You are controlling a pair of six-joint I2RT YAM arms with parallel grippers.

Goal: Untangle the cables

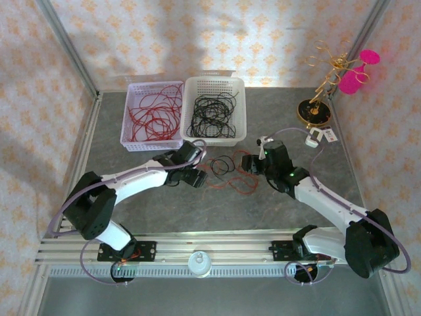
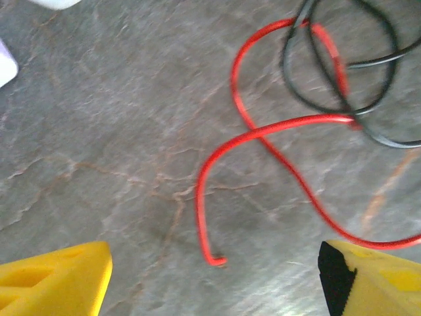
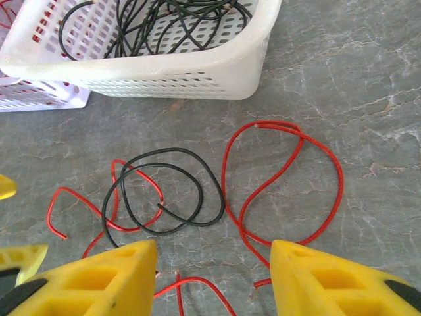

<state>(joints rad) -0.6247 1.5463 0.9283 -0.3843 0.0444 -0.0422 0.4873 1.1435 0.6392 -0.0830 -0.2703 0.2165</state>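
Observation:
Loose red and black cables (image 1: pixel 227 172) lie tangled on the grey table between my two grippers. My left gripper (image 1: pixel 195 175) is open; its yellow fingertips (image 2: pixel 56 280) stand wide apart above the table. The free end of a red cable (image 2: pixel 216 260) lies between them, untouched, and a black cable (image 2: pixel 329 72) loops beyond it. My right gripper (image 3: pixel 214 280) is open too, hovering over a red strand (image 3: pixel 197 284) that runs on the table between its fingers. Ahead of it lie a double black loop (image 3: pixel 200 191) and a large red loop (image 3: pixel 339 178).
At the back stand two white baskets: the left basket (image 1: pixel 131 141) holds red cables and the right basket (image 1: pixel 240 112) holds black ones (image 3: pixel 151 26). A gold stand (image 1: pixel 316 108) with a pink piece (image 1: pixel 358 69) and white tags (image 1: pixel 322 136) sit at the back right.

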